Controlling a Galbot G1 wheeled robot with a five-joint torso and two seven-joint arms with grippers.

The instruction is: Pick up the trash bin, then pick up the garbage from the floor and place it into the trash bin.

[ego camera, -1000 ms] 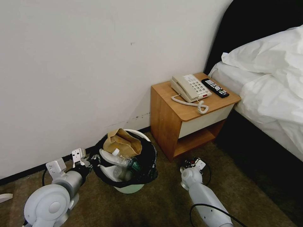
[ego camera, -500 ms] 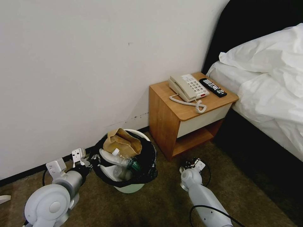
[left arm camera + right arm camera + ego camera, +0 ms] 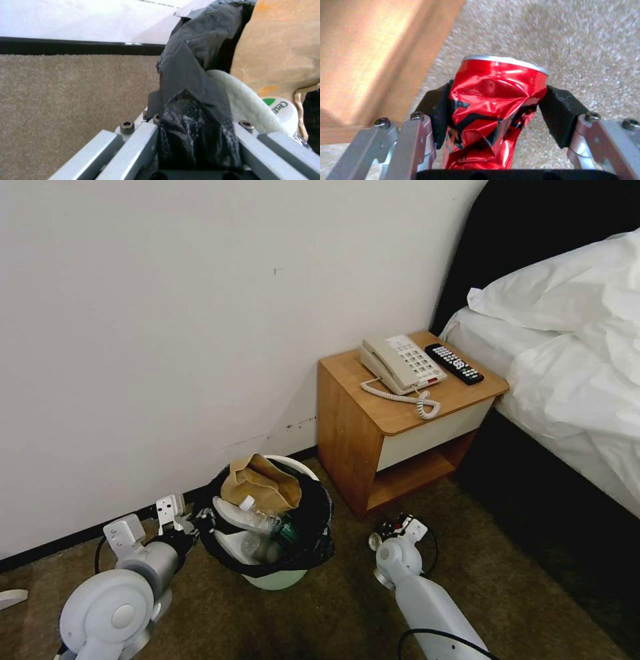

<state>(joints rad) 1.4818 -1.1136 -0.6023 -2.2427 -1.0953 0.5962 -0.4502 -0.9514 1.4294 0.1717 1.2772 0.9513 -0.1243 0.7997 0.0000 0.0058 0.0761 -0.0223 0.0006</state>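
Bed (image 3: 567,353): one, white bedding, dark headboard, off to the right
Nightstand (image 3: 373,427): one, wood, against the wall between bed and bin
Bin (image 3: 275,579): one, round and white, black liner (image 3: 313,527) crinkled over the rim, standing on the carpet by the wall, just left of the nightstand, stuffed full
Arms: two, both low in the head view, one either side of the bin
Phone (image 3: 400,363): one, beige, on the nightstand top, coiled cord trailing to the front edge
Remote (image 3: 454,364): one, black, lying just beside the phone
Paper bag (image 3: 260,481): one, brown, crumpled, sitting on top of the load in the bin
Bottles (image 3: 250,513): at least two clear ones lying in front of the paper bag; one white cap with a green mark shows in the left wrist view
Can (image 3: 490,110): one, red, badly crushed, silver rim at the far end
Left gripper (image 3: 200,520): at the bin's left rim, clamped on the liner edge; the left wrist view shows black plastic bunched between the two fingers (image 3: 140,147)
Right gripper (image 3: 491,110): just above the carpet near the nightstand's front corner, well apart from the bin, black pads (image 3: 436,110) pressed to both sides of the can, gripping it
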